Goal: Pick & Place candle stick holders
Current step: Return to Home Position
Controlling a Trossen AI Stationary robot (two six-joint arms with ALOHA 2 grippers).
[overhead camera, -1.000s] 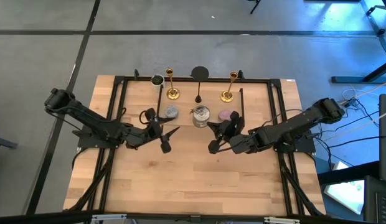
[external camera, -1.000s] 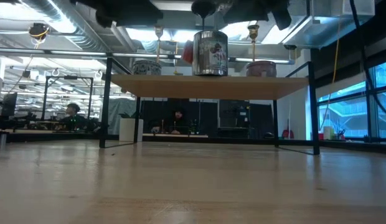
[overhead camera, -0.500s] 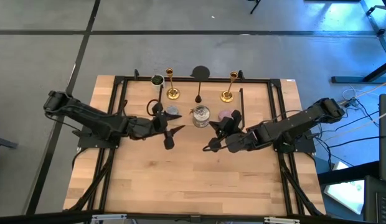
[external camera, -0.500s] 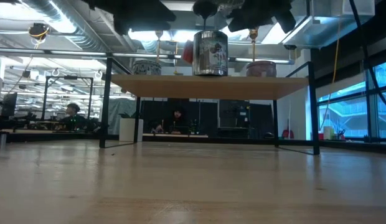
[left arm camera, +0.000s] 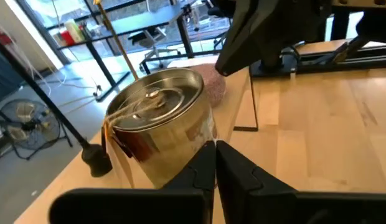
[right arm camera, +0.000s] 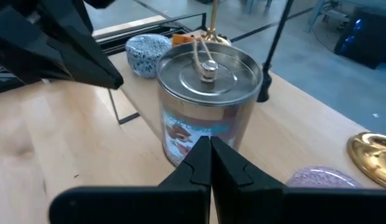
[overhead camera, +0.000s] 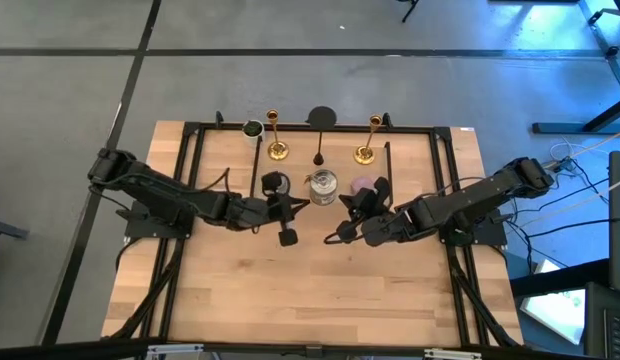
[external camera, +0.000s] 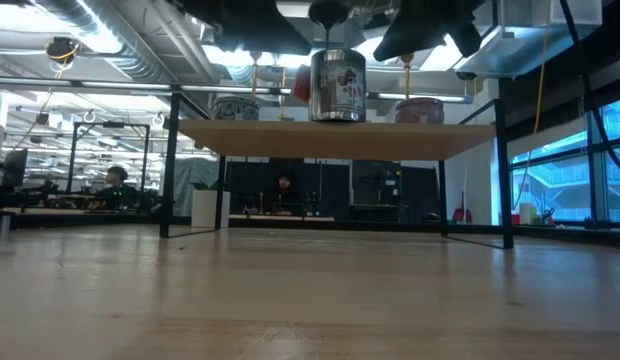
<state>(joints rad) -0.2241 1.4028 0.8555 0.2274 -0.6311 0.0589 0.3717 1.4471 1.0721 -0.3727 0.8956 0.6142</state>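
Upright on the raised wooden shelf (external camera: 340, 138) toward 12 o'clock: two slim, shiny gold candle stick holders (overhead camera: 276, 137), thin stems on flared round bases. Nearer 6 o'clock, flanking a squat silver tin (overhead camera: 322, 186): left gripper (overhead camera: 298, 206) and right gripper (overhead camera: 344, 207), both pinched closed, empty, apart from the holders. Blue-grey candle (right arm camera: 147, 48) hidden from above by the left arm

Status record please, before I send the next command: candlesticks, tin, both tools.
candle stick holders: two, upright on the shelf; one on the left arm's side, one on the right arm's side
silver tin: on the shelf, between the two tools
pink candle: beside the tin, right arm's side
left tool: shut, empty, pointing at the tin
right tool: shut, empty, pointing at the tin
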